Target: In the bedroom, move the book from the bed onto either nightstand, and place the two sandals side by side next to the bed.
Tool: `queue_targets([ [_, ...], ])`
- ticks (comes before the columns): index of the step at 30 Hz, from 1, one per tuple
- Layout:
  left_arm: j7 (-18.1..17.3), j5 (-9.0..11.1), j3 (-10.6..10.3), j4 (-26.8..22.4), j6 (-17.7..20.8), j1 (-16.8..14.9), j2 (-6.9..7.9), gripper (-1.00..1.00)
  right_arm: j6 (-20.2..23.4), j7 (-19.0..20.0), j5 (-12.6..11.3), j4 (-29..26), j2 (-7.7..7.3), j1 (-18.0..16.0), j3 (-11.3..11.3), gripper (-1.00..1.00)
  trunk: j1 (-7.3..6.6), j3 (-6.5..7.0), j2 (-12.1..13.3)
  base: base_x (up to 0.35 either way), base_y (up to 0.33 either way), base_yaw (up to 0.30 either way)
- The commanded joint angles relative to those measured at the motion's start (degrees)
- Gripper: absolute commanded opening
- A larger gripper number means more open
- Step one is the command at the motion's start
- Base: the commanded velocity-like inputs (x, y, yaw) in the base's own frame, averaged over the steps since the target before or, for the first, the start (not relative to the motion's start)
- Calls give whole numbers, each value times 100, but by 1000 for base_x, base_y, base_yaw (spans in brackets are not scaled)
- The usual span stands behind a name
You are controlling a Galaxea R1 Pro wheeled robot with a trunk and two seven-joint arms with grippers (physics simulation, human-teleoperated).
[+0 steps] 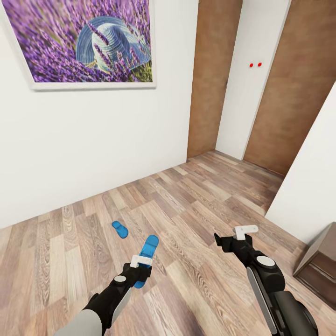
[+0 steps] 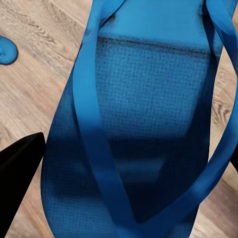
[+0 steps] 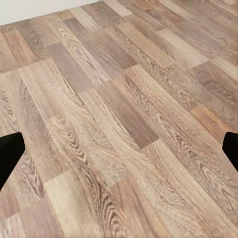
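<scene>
One bright blue sandal (image 1: 150, 247) is held high above the wooden floor, with my left gripper (image 1: 141, 271) shut on it. In the left wrist view this sandal (image 2: 148, 99) shows its straps up close, between the dark fingers (image 2: 20, 173) of the left gripper (image 2: 134, 168). The second sandal (image 1: 120, 229) lies flat on the floor a little ahead and to the left, also seen as a sandal edge (image 2: 6, 49) from the left wrist. My right gripper (image 1: 228, 240) hangs open over bare floor, and the right gripper (image 3: 119, 151) has nothing between its fingertips (image 3: 10, 153). The book, the bed and the nightstand are out of view.
A white wall (image 1: 93, 154) with a lavender picture (image 1: 88, 39) stands ahead. Brown doors (image 1: 210, 79) and a passage lie at the back right. A white wall corner (image 1: 308, 186) and a dark wooden cabinet corner (image 1: 322, 263) are at the right.
</scene>
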Motion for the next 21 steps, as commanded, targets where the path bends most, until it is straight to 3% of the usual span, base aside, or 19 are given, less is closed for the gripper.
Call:
queue_targets([
  [1, 66, -15, -30, -10, 31, -1, 3, -100, 30, 11, 1, -7, -2, -3, 3, 100, -23, 13, 39, 0, 0, 0],
  [21, 66, -15, -31, -10, 29, -1, 3, -100, 31, 19, 7, -7, -1, -3, 9, 100, -463, 372, 841, 0, 0, 0],
])
